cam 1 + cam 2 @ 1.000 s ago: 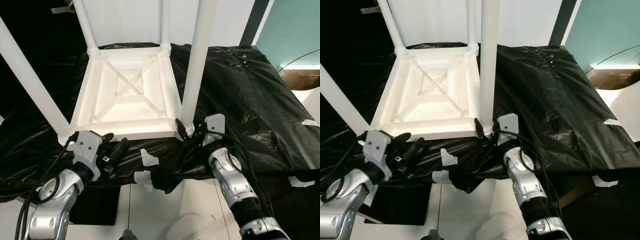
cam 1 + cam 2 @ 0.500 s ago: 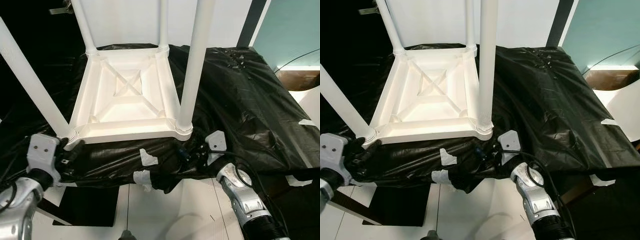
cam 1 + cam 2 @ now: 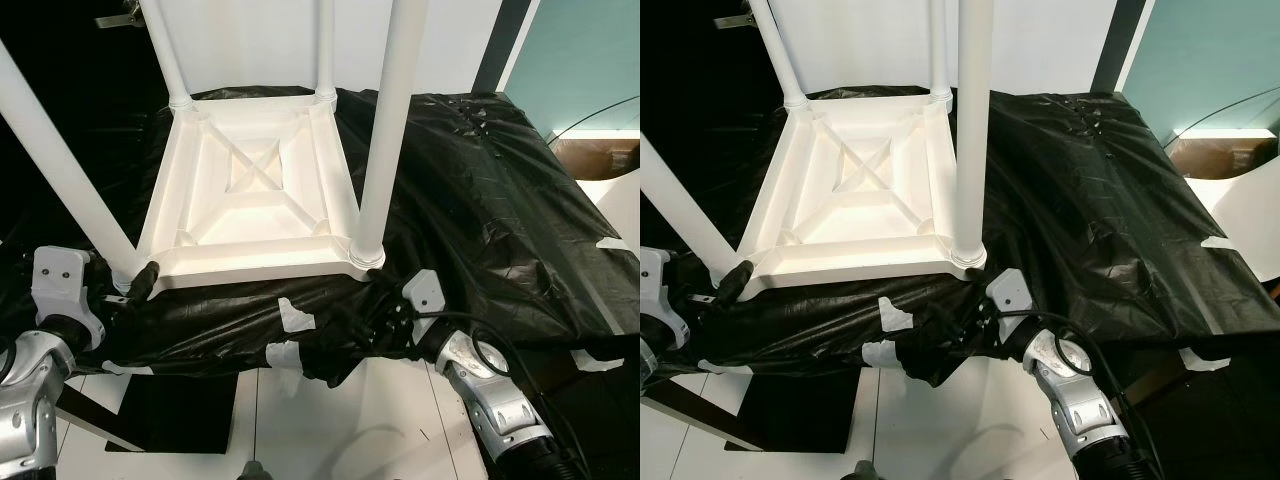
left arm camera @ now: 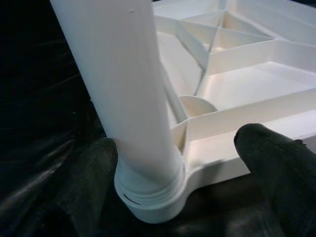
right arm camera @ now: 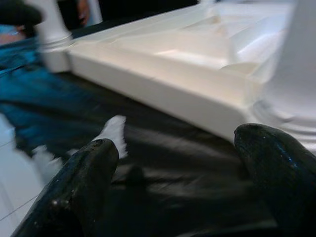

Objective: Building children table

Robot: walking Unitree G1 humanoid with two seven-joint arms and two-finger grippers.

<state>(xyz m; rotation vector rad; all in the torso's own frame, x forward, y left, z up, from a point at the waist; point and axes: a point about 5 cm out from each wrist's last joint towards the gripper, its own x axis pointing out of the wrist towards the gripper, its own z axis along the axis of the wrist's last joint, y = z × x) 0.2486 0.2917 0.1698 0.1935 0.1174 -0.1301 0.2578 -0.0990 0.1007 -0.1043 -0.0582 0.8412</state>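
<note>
Both grippers raised over table's near edge, left fingers [image 4: 276,163] (right [image 5: 269,158] too) spread, empty.

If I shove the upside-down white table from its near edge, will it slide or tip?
Probably slide: the table lies flat on its top, a broad base. The black sheet under it looks slick and wrinkled, so it may bunch and drag along. The tall legs raise its weight, so push low, where the left pincer straddles a leg base.

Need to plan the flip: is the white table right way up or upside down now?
Upside down: the white table lies top-down on the black plastic sheet, ribbed underside showing, legs pointing up.
</note>
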